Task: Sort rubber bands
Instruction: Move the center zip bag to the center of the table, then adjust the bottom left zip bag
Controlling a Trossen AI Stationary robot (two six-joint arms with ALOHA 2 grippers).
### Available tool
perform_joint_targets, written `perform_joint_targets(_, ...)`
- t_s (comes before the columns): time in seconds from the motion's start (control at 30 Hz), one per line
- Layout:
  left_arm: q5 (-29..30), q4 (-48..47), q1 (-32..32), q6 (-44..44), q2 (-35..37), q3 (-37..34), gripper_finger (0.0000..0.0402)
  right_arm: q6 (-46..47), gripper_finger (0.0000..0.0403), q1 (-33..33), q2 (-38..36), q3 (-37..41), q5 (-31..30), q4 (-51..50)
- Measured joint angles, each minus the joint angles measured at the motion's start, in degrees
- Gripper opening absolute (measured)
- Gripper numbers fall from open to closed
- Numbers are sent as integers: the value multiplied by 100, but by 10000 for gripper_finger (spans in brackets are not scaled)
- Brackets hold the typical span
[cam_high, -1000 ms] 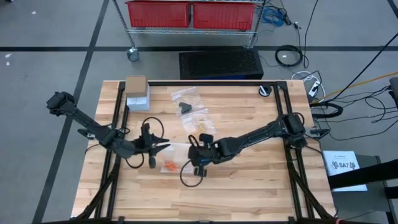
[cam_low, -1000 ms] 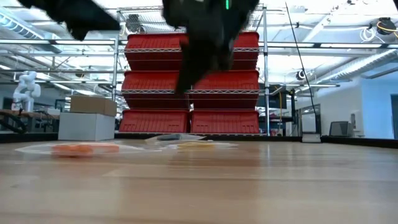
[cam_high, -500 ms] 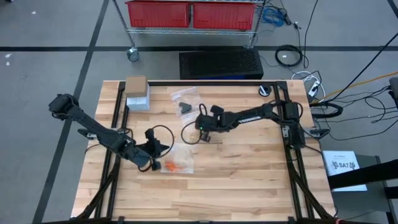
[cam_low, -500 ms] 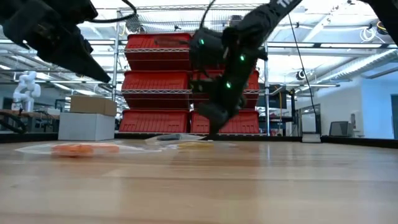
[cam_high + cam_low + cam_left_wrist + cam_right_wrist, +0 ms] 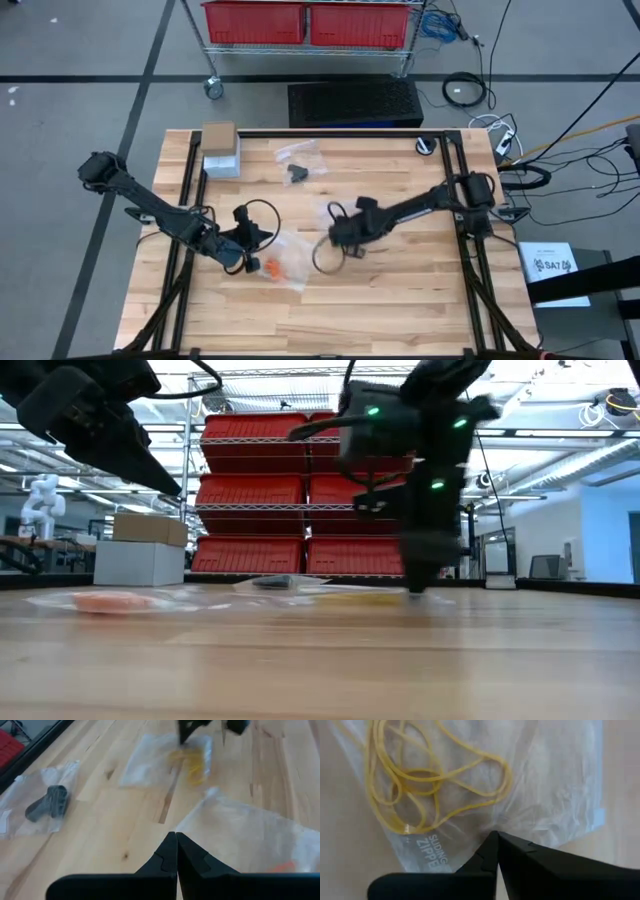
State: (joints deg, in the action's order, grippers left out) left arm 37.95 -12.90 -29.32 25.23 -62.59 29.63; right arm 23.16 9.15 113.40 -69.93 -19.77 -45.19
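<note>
High view shows the left hand (image 5: 262, 262), fingers pressed together, at the bag with orange rubber bands (image 5: 272, 267). Right hand (image 5: 496, 840), also closed, is down on the table, dragging the yellow rubber bands (image 5: 415, 785) bagged mid-counter (image 5: 400, 290).

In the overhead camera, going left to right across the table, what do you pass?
Cardboard box → left gripper → bag of orange rubber bands → right gripper → black round object at the table's far right corner.
</note>
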Motion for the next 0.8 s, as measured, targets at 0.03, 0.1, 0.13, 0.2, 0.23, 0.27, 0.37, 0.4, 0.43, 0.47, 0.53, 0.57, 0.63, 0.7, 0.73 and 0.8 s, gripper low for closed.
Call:
perform_joint_targets(0.03,0,-6,0,0,0,2,1,103,0,135,-36,7,-2,-179)
perform_joint_targets(0.1,-26,3,1,3,1,2,1,331,0,367,-146,26,99,-486)
perform_joint_targets(0.13,-115,48,2,17,1,0,1,435,0,476,-195,39,174,-589)
perform_joint_targets(0.2,-471,209,0,23,-62,0,1,607,0,681,-320,48,235,-693)
perform_joint_targets(0.23,-601,262,0,-20,-140,0,1,715,0,780,-420,46,212,-738)
perform_joint_targets(0.27,-655,301,0,-50,-241,0,1,858,0,868,-538,44,187,-751)
perform_joint_targets(0.37,-795,702,171,-382,-700,0,1,1250,0,1100,-818,35,-101,-676)
perform_joint_targets(0.4,-927,883,277,-540,-894,0,0,1344,0,1158,-900,35,-201,-630)
perform_joint_targets(0.43,-1082,1053,401,-678,-1069,0,0,1410,0,1197,-988,35,-267,-540)
perform_joint_targets(0.47,-1205,1209,525,-778,-1243,0,0,1457,0,1229,-1067,35,-339,-469)
perform_joint_targets(0.53,-1414,1379,800,-800,-1520,0,0,1514,0,1272,-1171,24,-382,-382)
perform_joint_targets(0.57,-1529,1411,913,-766,-1640,0,0,1517,0,1280,-1189,24,-392,-355)
perform_joint_targets(0.63,-1677,1383,1072,-686,-1841,-2,0,1514,0,1280,-1224,24,-391,-312)
perform_joint_targets(0.7,-1733,1380,1120,-621,-1987,-2,0,1512,0,1278,-1239,24,-403,-316)
perform_joint_targets(0.73,-1740,1362,1130,-621,-2054,-2,0,1510,0,1278,-1239,24,-411,-319)
perform_joint_targets(0.8,-1760,1333,1130,-608,-2172,-2,0,1490,0,1278,-1239,24,-399,-355)
